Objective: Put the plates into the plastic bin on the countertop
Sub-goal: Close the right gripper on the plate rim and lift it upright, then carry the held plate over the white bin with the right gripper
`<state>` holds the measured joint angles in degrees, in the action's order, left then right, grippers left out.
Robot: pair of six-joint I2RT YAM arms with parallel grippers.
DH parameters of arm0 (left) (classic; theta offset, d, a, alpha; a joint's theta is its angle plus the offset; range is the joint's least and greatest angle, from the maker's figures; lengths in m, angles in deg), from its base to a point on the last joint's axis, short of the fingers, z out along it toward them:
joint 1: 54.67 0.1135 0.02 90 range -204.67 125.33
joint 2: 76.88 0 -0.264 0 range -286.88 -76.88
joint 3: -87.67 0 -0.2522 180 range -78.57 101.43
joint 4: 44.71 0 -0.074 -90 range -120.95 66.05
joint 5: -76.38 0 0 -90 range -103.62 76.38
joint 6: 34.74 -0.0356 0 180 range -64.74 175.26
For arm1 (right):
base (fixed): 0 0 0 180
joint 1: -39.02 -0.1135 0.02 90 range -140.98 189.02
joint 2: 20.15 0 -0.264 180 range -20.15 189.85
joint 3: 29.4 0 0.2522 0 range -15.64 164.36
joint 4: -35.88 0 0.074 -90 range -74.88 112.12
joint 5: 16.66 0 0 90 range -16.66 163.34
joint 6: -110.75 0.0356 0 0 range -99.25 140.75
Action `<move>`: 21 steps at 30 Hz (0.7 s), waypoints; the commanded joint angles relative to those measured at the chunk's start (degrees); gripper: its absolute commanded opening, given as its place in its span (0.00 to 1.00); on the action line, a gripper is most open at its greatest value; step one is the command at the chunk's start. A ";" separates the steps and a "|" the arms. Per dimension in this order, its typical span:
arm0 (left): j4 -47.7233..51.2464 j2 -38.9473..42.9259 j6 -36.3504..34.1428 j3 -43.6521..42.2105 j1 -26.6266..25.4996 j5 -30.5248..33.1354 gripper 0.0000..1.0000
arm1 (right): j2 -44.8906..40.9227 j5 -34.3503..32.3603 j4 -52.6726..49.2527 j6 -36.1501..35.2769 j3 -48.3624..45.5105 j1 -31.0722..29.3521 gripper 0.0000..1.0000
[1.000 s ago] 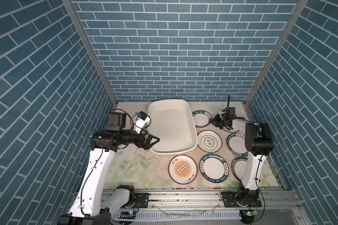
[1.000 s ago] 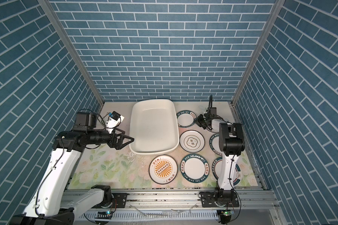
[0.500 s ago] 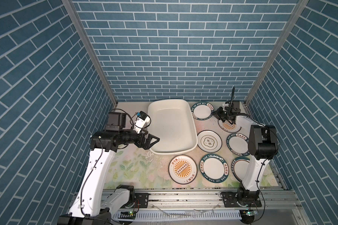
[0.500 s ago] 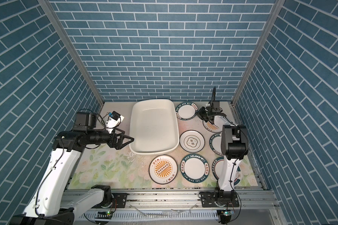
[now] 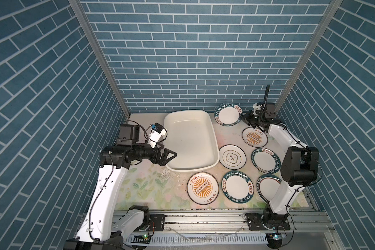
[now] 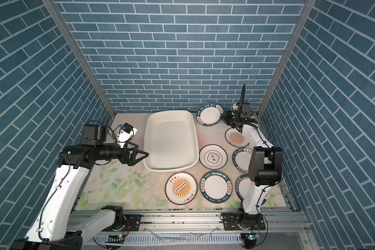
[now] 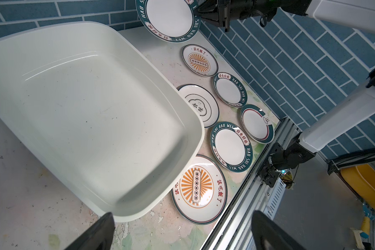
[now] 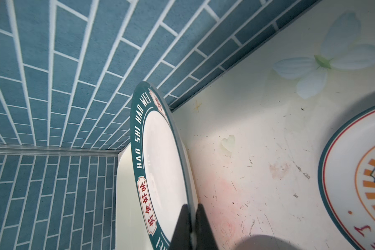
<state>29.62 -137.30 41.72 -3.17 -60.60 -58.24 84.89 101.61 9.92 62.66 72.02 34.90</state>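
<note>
Currently: right gripper [image 5: 245,118] pinching rim of teal-rimmed plate [image 5: 227,114], held above far edge of countertop [image 5: 152,186], just beside far right corner of plastic bin [image 5: 186,111]. Left gripper [image 7: 183,216] spread wide at bin's near left corner. Six other plates [image 5: 236,187] flat on countertop.

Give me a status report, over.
Right gripper shut on plate, lifted beside bin. Left gripper open, empty. Bin empty, six plates on countertop. Path to bin looks clear.
</note>
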 commanded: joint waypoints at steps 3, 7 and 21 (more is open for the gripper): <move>0.01 0.93 -0.26 1.23 -0.30 0.57 1.00 | -3.84 0.58 -2.59 -1.48 1.79 -1.31 0.02; -0.37 0.95 0.56 1.68 -0.31 3.34 1.00 | -4.86 -0.18 -5.57 -2.46 3.84 -4.50 0.02; -1.01 0.98 2.20 2.88 0.31 6.33 0.99 | 3.34 -4.38 -8.16 -2.68 15.51 -22.78 0.02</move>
<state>28.58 -136.88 43.44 -1.97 -60.54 -51.14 85.00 98.66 0.30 59.68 85.22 14.45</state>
